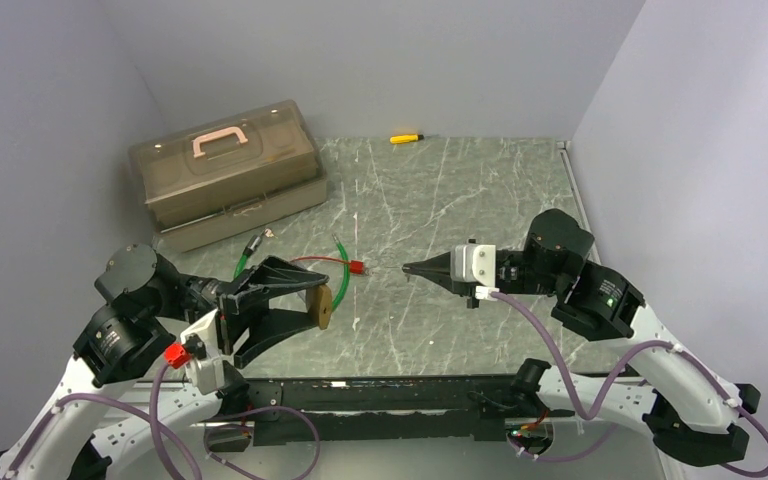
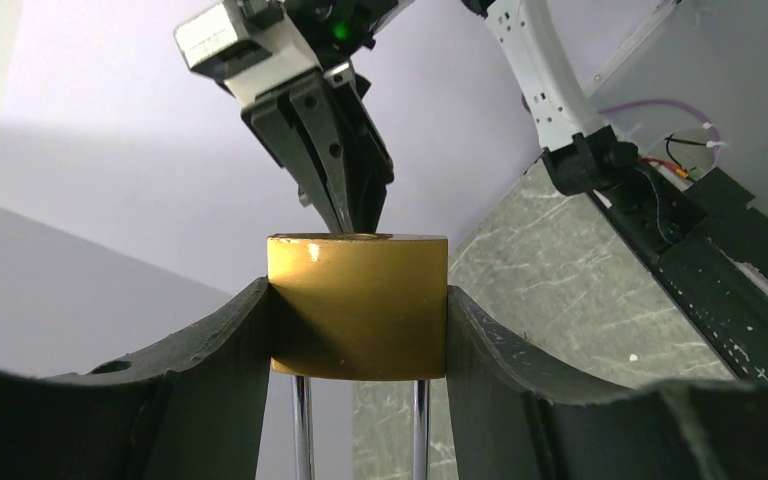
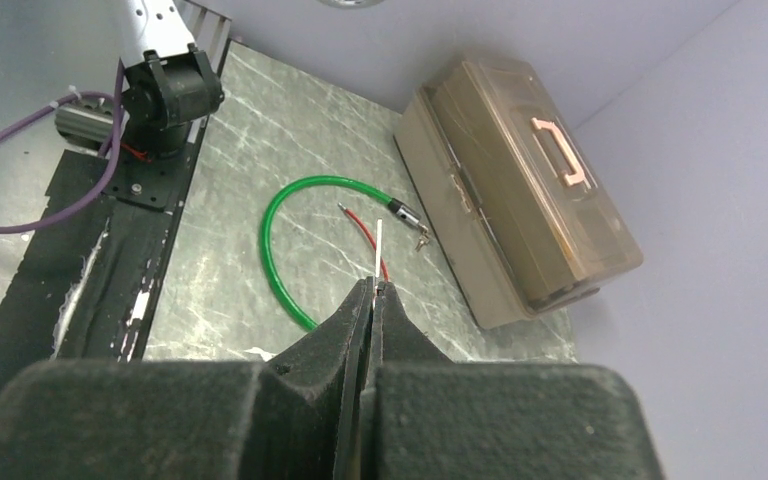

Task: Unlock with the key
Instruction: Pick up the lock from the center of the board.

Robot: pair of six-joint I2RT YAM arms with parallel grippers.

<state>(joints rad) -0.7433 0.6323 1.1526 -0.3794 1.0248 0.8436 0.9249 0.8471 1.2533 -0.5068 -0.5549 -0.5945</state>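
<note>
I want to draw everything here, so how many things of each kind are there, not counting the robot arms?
Cables: 2, green cable and red cable
Padlock: 1
Key: 1
Toolbox: 1
Screwdriver: 1
Total: 6

A see-through brown toolbox (image 1: 225, 175) with a pink handle (image 1: 220, 143) sits closed at the far left of the grey marbled surface (image 1: 480, 200), close to the left wall. A small yellow-handled screwdriver (image 1: 406, 138) lies at the far edge by the back wall, well apart from the box. In front of the toolbox a green cable (image 3: 264, 235) curves in an open loop, its metal plug end near the box. A thin red wire (image 3: 360, 234) lies within the curve.
</note>
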